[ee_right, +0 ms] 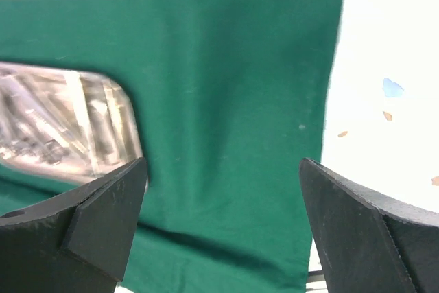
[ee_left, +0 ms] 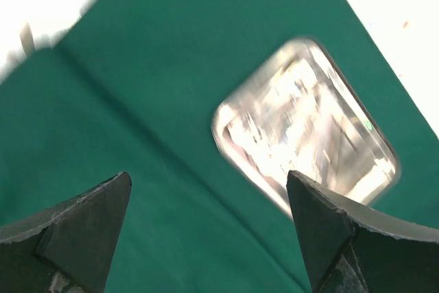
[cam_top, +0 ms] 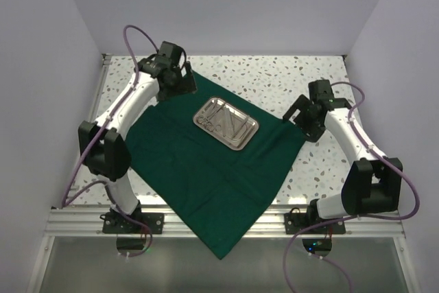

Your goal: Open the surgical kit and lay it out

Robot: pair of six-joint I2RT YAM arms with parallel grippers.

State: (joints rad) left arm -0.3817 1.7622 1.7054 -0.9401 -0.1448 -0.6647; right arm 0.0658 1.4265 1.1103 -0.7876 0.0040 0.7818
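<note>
The dark green cloth [cam_top: 199, 169] of the surgical kit lies spread flat as a diamond on the table, its near corner hanging over the front rail. A shiny steel tray [cam_top: 226, 123] rests on its far half with slim silver instruments [cam_top: 232, 127] inside. My left gripper [cam_top: 178, 86] hovers open over the cloth's far left corner. In the left wrist view the left gripper [ee_left: 208, 183] has only cloth [ee_left: 137, 101] below, and the tray [ee_left: 309, 128] looks blurred. My right gripper [cam_top: 298, 119] hovers open at the right corner. The right gripper [ee_right: 223, 169] is empty above the cloth [ee_right: 233, 66], with the tray [ee_right: 62, 128] to the left.
The speckled white tabletop [cam_top: 288, 77] shows beyond and to the right of the cloth. White walls enclose the left, back and right sides. A metal rail [cam_top: 226, 221] runs along the near edge between the arm bases. Purple cables loop from both arms.
</note>
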